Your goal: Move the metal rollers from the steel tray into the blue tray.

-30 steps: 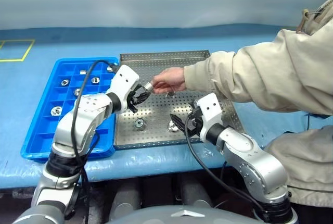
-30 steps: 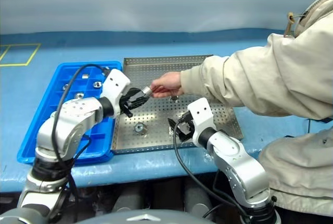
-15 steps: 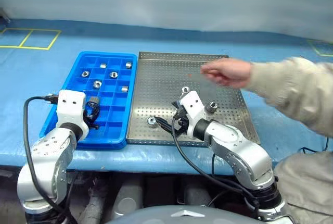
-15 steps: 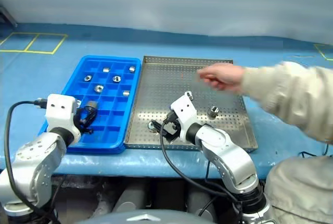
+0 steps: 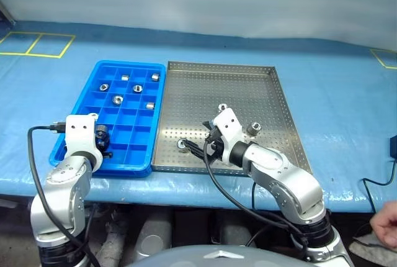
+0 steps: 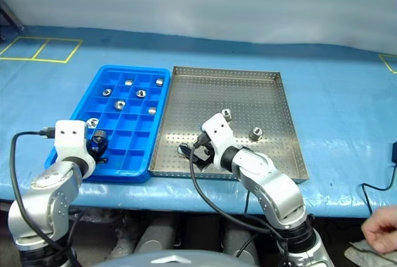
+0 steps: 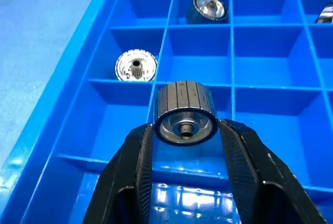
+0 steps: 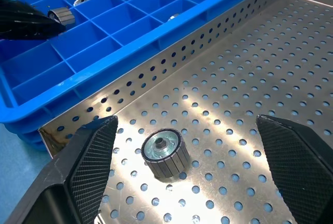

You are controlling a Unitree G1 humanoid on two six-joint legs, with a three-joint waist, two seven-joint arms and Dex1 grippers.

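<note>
- One roller [image 7: 186,121] sits pinched between the two black fingers of the left gripper [image 7: 186,135], held above an empty compartment at the lower left corner of the blue tray [image 5: 73,127]; it has not been let go.
- In the left wrist view a placed roller [image 7: 136,66] lies in the compartment just beyond the held one, and another roller [image 7: 208,7] lies further up the grid.
- In the head views, at least six rollers already rest in the tray's compartments, most of them in its upper half; many cells are bare.
- Three rollers remain on the steel tray [image 5: 248,81]: one near its lower left edge [image 5: 182,144], one at mid-tray [image 5: 221,107] and one toward the right [image 5: 252,128].
- The right gripper [image 8: 193,174] is spread wide and grips nothing; its fingers straddle the roller near the tray's lower left edge [image 8: 162,151] without touching it.
- Judged from this, the job looks well past halfway: one roller is about to be dropped, and three pick-ups are left, the nearest already lined up.
- A person's hand [image 6: 381,230] shows at the lower right corner of the frame, well away from both trays.
</note>
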